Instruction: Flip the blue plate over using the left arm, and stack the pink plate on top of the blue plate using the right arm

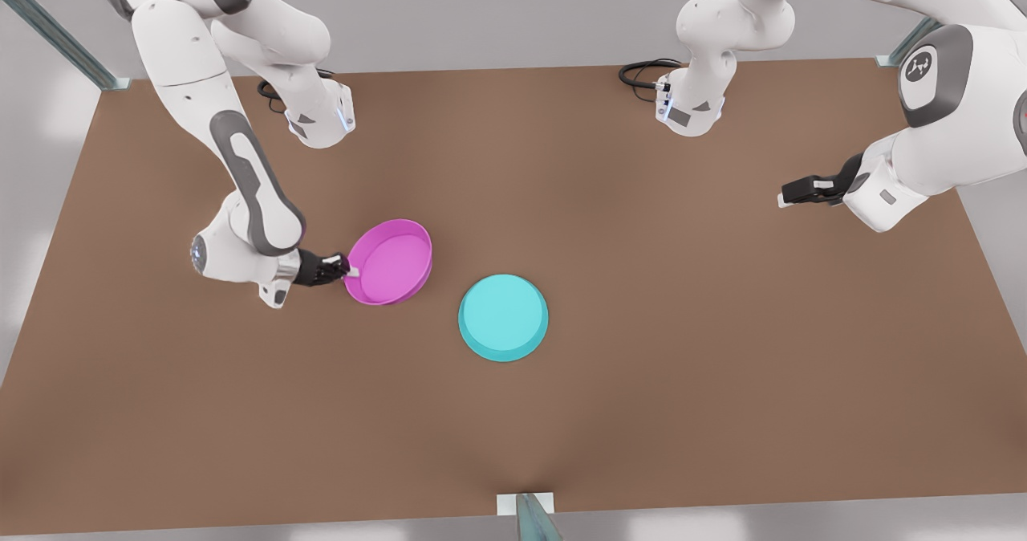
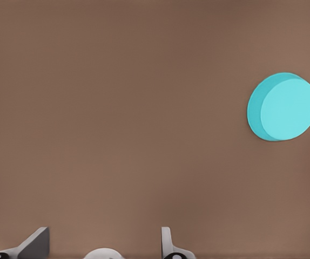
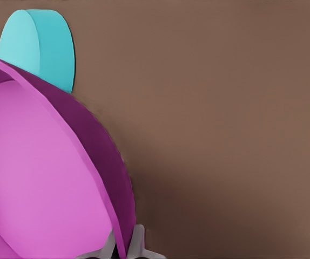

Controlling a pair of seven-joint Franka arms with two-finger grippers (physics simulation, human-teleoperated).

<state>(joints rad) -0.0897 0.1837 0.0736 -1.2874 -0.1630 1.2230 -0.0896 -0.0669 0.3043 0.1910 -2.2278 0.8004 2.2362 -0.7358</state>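
I see right gripper point(image 1: 351, 269) pinching the pink plate's point(image 1: 391, 262) rim, plate tilted off the counter point(image 1: 642, 412) | blue plate point(image 1: 503, 317) underside-up on the counter, just beside the pink one, apart from it | left gripper point(image 1: 786, 196) hangs well apart at the front view's right; fingers spread, holding nothing

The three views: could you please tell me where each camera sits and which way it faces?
Front view: high above the table, looking down; both arms show, the right claw shut on the pink plate's rim, the left claw at the front view's right, waiting.
Left wrist view: on the left arm, facing the table and the far blue plate; its open fingers show.
Right wrist view: on the right arm, facing the pink plate; its fingers pinch the rim.
Shared: all three show the blue plate, flat underside up.
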